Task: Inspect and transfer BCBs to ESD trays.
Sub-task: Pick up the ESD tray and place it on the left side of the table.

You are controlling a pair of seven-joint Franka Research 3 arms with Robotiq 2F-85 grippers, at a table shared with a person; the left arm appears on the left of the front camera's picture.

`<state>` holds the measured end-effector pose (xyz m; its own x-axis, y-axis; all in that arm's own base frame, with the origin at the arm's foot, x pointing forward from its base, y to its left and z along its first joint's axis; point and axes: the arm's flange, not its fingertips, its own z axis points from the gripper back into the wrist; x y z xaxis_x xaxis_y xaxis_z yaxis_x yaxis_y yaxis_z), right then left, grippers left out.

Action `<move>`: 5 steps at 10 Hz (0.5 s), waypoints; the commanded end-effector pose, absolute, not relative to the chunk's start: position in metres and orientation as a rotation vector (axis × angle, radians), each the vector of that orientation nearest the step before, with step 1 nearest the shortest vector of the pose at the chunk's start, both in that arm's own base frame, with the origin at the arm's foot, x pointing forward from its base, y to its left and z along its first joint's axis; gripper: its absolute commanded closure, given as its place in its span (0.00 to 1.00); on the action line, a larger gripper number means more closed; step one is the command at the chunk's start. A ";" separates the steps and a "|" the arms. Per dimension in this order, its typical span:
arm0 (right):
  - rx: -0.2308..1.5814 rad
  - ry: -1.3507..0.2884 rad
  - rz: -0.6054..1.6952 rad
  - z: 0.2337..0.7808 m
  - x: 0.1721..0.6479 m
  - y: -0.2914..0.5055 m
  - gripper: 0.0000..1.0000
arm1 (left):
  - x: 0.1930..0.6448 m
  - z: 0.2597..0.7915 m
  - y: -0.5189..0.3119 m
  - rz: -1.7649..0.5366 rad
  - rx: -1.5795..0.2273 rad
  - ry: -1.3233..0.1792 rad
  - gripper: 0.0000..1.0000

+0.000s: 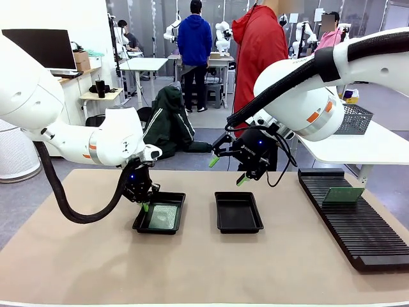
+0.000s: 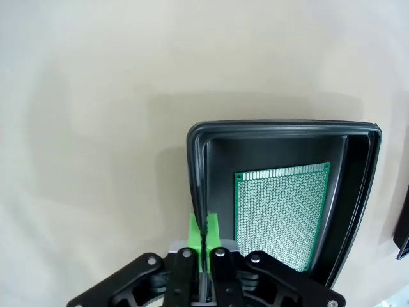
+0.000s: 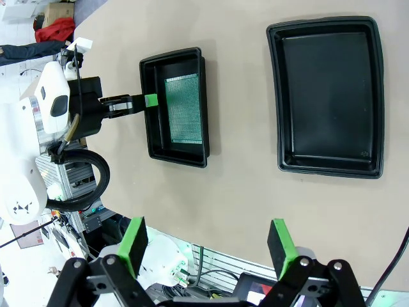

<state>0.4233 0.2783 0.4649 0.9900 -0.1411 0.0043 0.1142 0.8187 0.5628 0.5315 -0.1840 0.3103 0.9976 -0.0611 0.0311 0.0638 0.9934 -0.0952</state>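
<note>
Pale-green BCB (image 2: 279, 214) lies flat in the left ESD tray (image 2: 281, 126); left gripper (image 2: 204, 231), pinched shut on its rim, could shove the tray if swung sideways; right gripper (image 3: 208, 233) gapes empty.

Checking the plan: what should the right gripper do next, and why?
Probably swing the open right gripper toward the BCB standing in the ribbed rack: the right ESD tray lies empty, while the left ESD tray already holds a board.
</note>
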 end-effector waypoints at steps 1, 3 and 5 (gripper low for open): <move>0.588 -0.050 -0.142 0.465 0.426 0.279 0.00 | 0.535 0.312 -0.166 -0.075 -0.171 -0.031 0.97; 0.588 -0.050 -0.142 0.465 0.426 0.279 0.00 | 0.537 0.317 -0.136 -0.088 -0.294 -0.025 0.97; 0.588 -0.050 -0.142 0.465 0.426 0.279 0.00 | 0.537 0.328 -0.103 -0.083 -0.387 -0.039 0.97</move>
